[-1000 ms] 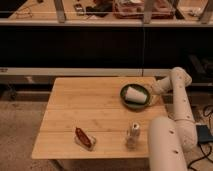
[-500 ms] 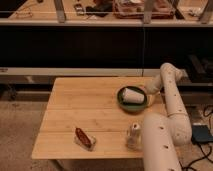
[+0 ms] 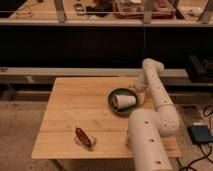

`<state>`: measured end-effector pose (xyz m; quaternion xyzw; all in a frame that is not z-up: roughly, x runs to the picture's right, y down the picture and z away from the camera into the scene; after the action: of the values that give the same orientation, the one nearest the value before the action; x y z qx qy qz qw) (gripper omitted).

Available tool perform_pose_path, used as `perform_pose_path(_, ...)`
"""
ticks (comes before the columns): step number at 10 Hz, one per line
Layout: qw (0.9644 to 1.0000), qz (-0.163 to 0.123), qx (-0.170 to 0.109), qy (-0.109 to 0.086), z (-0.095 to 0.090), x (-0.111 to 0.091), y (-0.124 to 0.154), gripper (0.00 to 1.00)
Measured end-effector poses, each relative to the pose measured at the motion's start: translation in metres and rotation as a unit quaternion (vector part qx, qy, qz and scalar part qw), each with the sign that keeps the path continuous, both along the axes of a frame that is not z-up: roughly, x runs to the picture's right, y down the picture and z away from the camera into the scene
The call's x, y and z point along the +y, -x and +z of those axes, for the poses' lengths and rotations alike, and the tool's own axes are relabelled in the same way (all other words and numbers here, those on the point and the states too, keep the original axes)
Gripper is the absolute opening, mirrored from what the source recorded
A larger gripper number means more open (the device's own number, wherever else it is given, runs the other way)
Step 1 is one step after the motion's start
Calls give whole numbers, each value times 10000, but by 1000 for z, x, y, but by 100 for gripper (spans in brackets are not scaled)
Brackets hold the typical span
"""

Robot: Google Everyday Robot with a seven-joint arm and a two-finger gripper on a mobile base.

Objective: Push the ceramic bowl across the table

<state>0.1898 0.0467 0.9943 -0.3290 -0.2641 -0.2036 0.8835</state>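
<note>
The ceramic bowl (image 3: 118,106) is a shallow dark-green dish on the right half of the bamboo table (image 3: 80,107). A white cup (image 3: 125,102) lies on its side inside the bowl. My white arm rises from the bottom right, bends at the elbow and comes down to the bowl's far right rim. The gripper (image 3: 135,89) is at that rim, touching or nearly touching the bowl, and is mostly hidden by the wrist.
A red and white packet (image 3: 85,138) lies near the table's front left. My arm's large lower link (image 3: 147,142) covers the table's front right part. A dark shelf unit stands behind the table. A blue box (image 3: 201,133) lies on the floor at right.
The arm has swung left and the bowl with the cup has slid left toward the table's middle. The small shaker seen earlier at the front right is now hidden behind the arm.
</note>
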Motion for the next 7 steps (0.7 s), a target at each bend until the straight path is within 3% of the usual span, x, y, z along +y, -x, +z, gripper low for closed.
perform_pose_path(3,9990,-394,-9,-190,1,-20,18,80)
perform_pose_path(7,9983,-505,-272,-99,-5,-20,39,80)
